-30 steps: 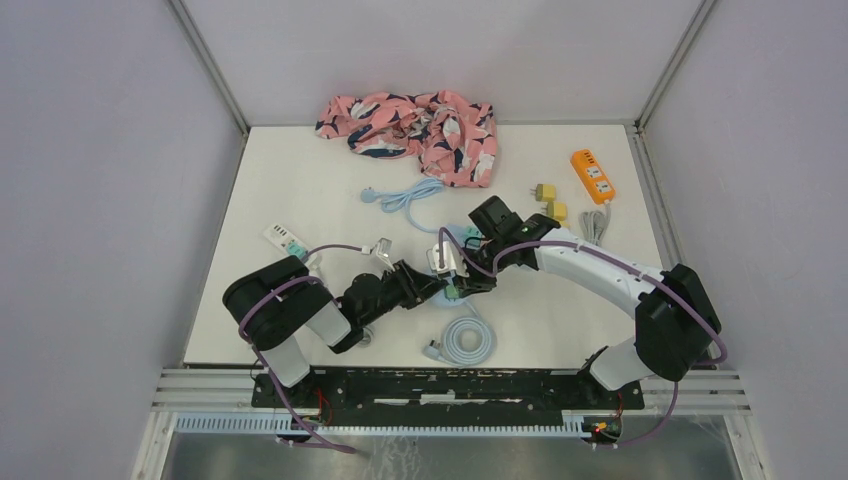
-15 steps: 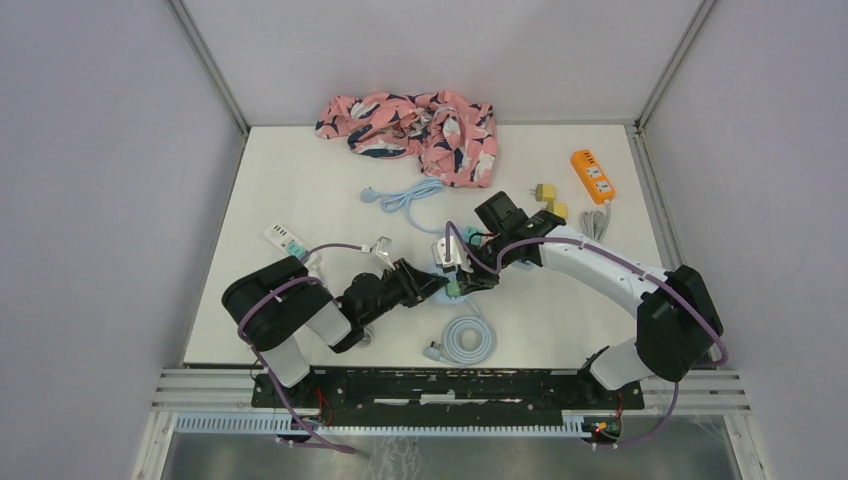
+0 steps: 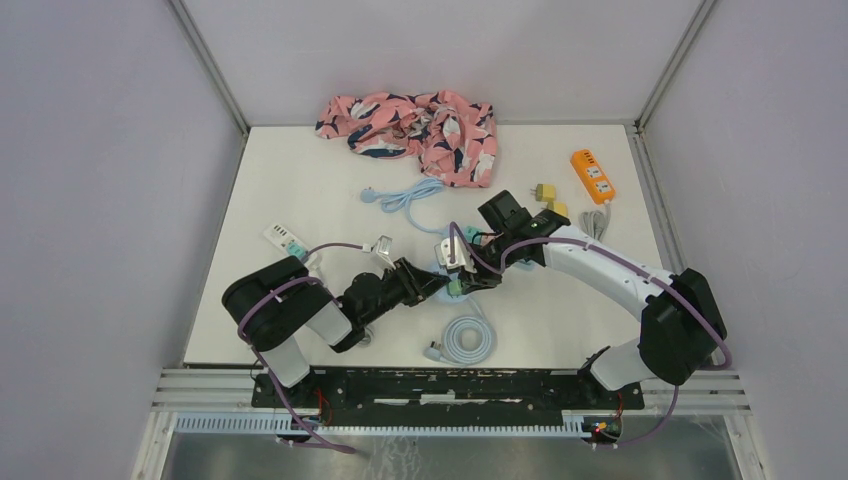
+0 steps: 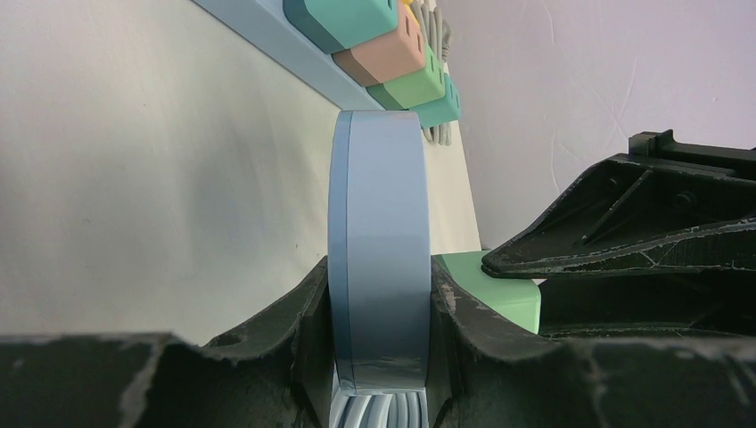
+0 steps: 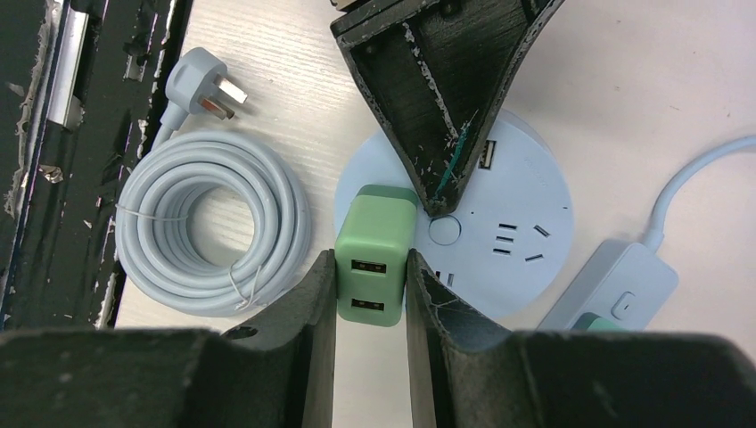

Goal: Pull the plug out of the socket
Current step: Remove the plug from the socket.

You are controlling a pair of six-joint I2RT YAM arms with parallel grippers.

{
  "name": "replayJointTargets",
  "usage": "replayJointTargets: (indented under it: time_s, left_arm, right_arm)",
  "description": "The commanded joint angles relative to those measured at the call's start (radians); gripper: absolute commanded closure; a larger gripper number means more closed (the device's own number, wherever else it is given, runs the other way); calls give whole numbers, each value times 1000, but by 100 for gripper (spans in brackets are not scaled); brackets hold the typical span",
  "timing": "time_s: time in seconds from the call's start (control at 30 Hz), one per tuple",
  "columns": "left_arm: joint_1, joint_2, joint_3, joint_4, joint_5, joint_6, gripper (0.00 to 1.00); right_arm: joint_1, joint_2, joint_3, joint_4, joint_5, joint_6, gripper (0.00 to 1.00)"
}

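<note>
A round light-blue socket (image 5: pixel 521 223) lies at the table's centre, and in the left wrist view I see it edge-on (image 4: pixel 379 241). My left gripper (image 4: pixel 382 299) is shut on the socket's rim. A green two-port plug (image 5: pixel 373 254) sits against the socket's face near its edge. My right gripper (image 5: pixel 372 272) is shut on the plug, one finger on each side. In the top view both grippers meet over the socket (image 3: pixel 447 276). Whether the plug's pins are still seated is hidden.
A coiled grey cable (image 5: pixel 214 223) with a loose plug lies beside the socket, toward the near edge. A pale-blue power strip (image 5: pixel 615 285) with coloured adapters lies just beyond. Farther off are a pink cloth (image 3: pixel 415 122), an orange power strip (image 3: pixel 592 175) and yellow adapters (image 3: pixel 550 200).
My right arm has shifted a little to the right and back, and both grippers have kept their hold. The left arm has barely moved.
</note>
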Motion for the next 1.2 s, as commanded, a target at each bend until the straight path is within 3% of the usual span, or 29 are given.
replayJointTargets:
  time_s: [0.0,0.93,1.17]
  left_arm:
    - [38,21,-40,-146,-180,30,97]
    - [38,11,-47,-166,-200,41,97]
    - [39,7,-40,-197,-217,43,97]
  right_arm:
    - [-32,-77,49,-228,-39,-20,100]
    - [-107,-96,63,-249,-87,-9,100]
    - [-40,-74,20,-200,-101,12,100]
